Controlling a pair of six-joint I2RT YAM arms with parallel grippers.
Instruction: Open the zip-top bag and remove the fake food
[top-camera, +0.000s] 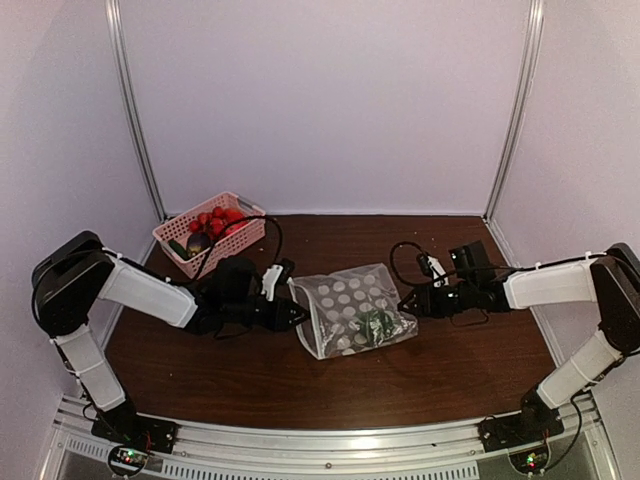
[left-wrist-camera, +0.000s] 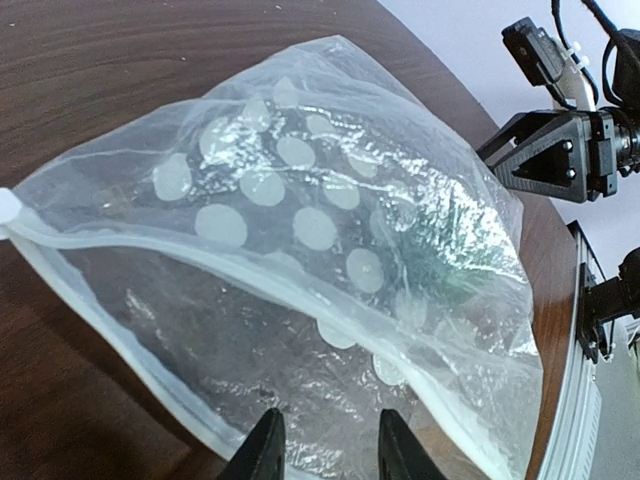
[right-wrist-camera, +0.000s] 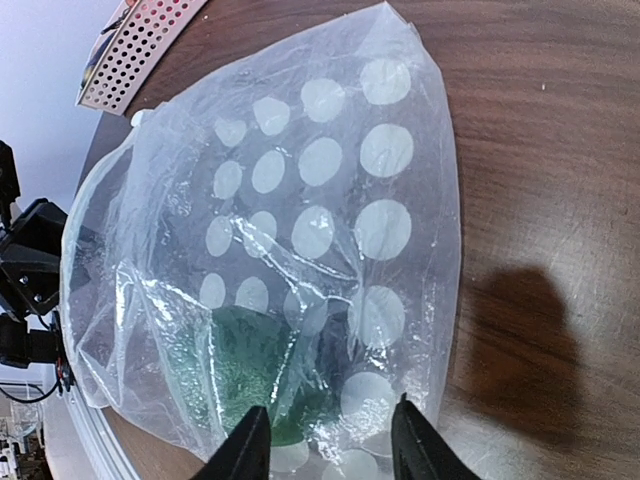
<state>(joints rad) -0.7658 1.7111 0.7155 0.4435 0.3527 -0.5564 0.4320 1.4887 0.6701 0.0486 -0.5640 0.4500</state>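
The clear polka-dot zip-top bag (top-camera: 352, 310) lies mid-table, its white zip mouth gaping toward the left arm. A green fake food piece (top-camera: 377, 322) shows inside near the right end; it also shows in the right wrist view (right-wrist-camera: 250, 370) and faintly in the left wrist view (left-wrist-camera: 440, 265). My left gripper (top-camera: 297, 315) is partly open at the bag's mouth, its tips over the lower lip of the bag (left-wrist-camera: 300, 330). My right gripper (top-camera: 408, 303) is partly open at the bag's closed end (right-wrist-camera: 330, 200), its tips on either side of the bag's edge.
A pink lattice basket (top-camera: 208, 232) at the back left holds red, dark purple and green toy produce; its corner shows in the right wrist view (right-wrist-camera: 140, 50). Tent walls and poles stand behind and beside the table. Cables trail from both arms.
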